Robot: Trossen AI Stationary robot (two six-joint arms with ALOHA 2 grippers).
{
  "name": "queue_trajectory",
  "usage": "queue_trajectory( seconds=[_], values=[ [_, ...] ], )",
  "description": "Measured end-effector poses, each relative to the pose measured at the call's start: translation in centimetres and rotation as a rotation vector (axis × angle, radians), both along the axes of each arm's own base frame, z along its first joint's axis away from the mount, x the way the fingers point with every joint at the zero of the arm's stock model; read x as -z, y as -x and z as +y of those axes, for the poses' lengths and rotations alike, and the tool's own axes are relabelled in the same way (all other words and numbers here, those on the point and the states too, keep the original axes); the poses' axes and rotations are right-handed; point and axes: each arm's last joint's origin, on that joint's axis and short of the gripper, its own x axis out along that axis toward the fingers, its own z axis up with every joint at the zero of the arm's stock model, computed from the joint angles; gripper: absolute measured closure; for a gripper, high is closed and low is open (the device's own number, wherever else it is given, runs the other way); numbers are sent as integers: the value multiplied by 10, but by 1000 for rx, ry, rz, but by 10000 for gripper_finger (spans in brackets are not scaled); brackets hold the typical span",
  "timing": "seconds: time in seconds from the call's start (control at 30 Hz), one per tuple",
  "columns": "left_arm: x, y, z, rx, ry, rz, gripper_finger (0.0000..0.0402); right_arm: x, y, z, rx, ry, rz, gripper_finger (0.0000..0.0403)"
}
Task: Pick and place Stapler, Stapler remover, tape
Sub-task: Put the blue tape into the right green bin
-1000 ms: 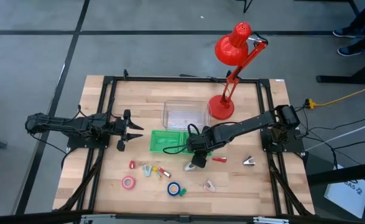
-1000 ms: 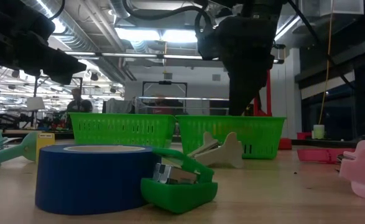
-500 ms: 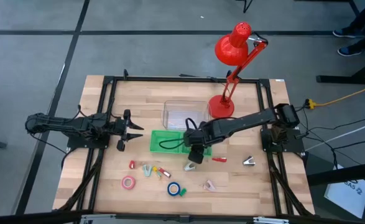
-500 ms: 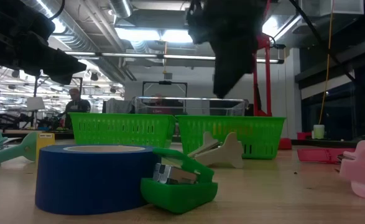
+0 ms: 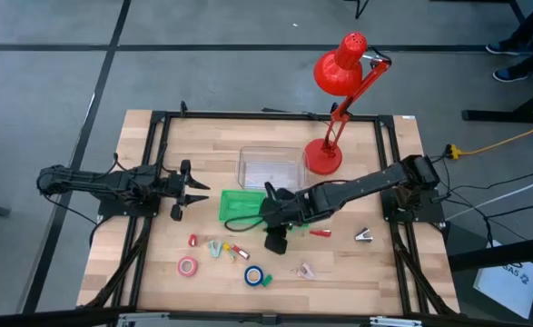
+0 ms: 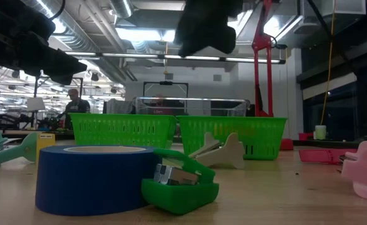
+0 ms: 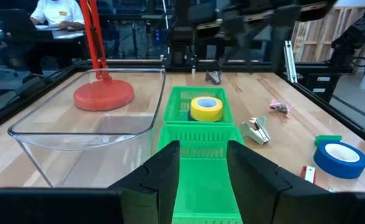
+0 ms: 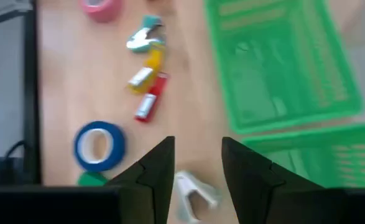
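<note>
My right gripper (image 5: 275,240) hangs open above the table's middle, in front of two green baskets (image 5: 251,205). A pale staple remover (image 8: 193,190) lies on the wood below its fingers, untouched. A blue tape roll (image 5: 254,274) with a green stapler (image 6: 180,185) against it, a pink tape roll (image 5: 187,266), a teal staple remover (image 5: 213,246) and small yellow and red staplers (image 8: 146,87) lie near the front. A yellow tape roll (image 7: 206,107) sits in the farther basket. My left gripper (image 7: 204,168) waits open at the table's left, level with the baskets.
A clear plastic tub (image 5: 271,166) and a red desk lamp (image 5: 325,154) stand behind the baskets. A red stapler (image 5: 319,232), a silver staple remover (image 5: 364,236) and a pale one (image 5: 304,270) lie on the right half. People sit in the room beyond.
My right gripper has risen from just above the table and drifted toward the table's left, tipping from steeply down to a shallower slant. The pale staple remover has stayed on the wood.
</note>
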Motion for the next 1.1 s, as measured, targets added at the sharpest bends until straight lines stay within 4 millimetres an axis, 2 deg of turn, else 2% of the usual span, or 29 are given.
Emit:
queue_trajectory(
  seconds=[0.3,0.63,0.8,0.93,1.1],
  values=[
    [0,0,0,0,0,0,272,-3,7,31,-307,149,-82,269],
    [0,0,0,0,0,0,272,-9,22,81,-562,229,-215,269],
    [0,0,0,0,0,0,272,-18,26,104,-574,216,-346,269],
    [0,0,0,0,0,0,272,-25,25,111,-565,225,-438,269],
    [0,0,0,0,0,0,272,-15,15,117,-556,213,-482,270]
  ],
)
